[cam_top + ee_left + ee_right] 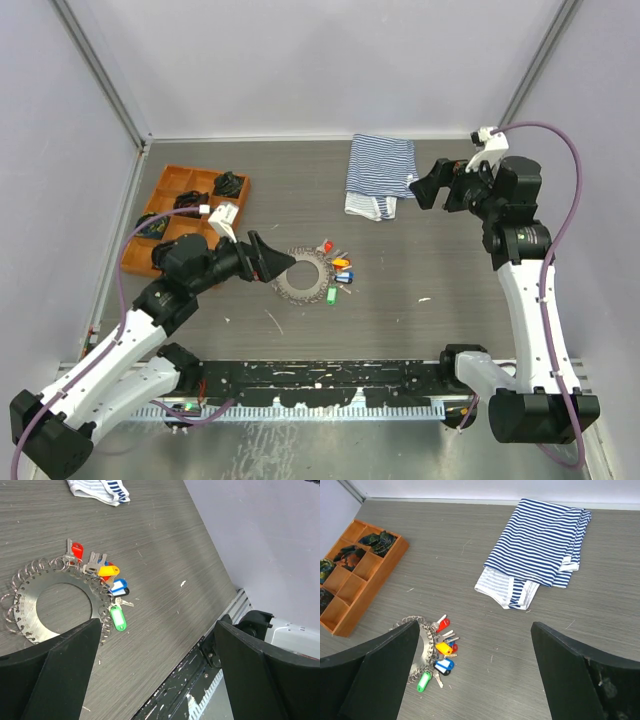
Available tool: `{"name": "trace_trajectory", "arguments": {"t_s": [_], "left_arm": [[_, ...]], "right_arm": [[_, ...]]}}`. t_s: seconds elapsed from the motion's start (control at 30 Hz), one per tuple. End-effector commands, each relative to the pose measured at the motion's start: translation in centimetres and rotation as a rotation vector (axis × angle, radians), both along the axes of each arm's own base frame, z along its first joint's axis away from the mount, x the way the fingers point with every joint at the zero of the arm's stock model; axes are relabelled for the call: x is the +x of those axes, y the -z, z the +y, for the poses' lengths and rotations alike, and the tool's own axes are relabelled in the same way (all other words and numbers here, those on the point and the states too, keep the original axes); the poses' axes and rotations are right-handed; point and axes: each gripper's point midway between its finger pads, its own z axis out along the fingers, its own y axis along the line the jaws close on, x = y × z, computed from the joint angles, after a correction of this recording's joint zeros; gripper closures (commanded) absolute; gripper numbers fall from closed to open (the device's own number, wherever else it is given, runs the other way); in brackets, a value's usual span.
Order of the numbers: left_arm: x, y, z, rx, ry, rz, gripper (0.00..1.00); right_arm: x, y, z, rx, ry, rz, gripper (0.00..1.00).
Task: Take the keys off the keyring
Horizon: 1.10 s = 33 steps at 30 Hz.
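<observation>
The keyring (302, 277) is a flat metal ring disc with many small rings round its rim, lying mid-table; it also shows in the left wrist view (45, 587) and the right wrist view (424, 645). The keys (336, 268) with red, yellow, blue and green heads fan out on its right side, seen also in the left wrist view (107, 587) and the right wrist view (440, 652). My left gripper (268, 258) is open and empty, just left of the ring. My right gripper (432, 185) is open and empty, held high at the far right.
An orange compartment tray (170, 190) with dark bundles stands at the far left. A folded blue-white striped cloth (380, 175) lies at the back, near my right gripper. The table's front rail (330, 385) runs between the arm bases.
</observation>
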Motion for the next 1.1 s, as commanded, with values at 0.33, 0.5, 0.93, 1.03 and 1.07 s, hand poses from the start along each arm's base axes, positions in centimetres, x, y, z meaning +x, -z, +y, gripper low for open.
{"name": "trace_trajectory", "arguments": {"t_s": [0.33,0.5,0.93,1.03,1.07], "left_arm": [[-0.3,0.7,0.3,-0.012,-0.015,-0.008,0.02],[-0.4,3.1,1.0,0.024,-0.056,0.06,0.0],[3.8,10.3,4.2,0.276,-0.309,0.193,0.18],[5.2,11.6,4.0,0.378,-0.291,0.192,0.21],[5.6,12.1,3.9,0.416,-0.278,0.187,0.21]], "right_arm": [[-3.0,2.1,6.0,0.008,-0.451,-0.105,0.0],[-4.6,7.8,8.9,-0.011,-0.685,-0.076,0.0],[-7.5,16.0,14.1,-0.035,-0.905,0.04,0.01],[-7.4,17.2,14.7,-0.054,-0.905,0.085,0.06],[-7.2,17.5,14.8,-0.062,-0.899,0.103,0.09]]}}
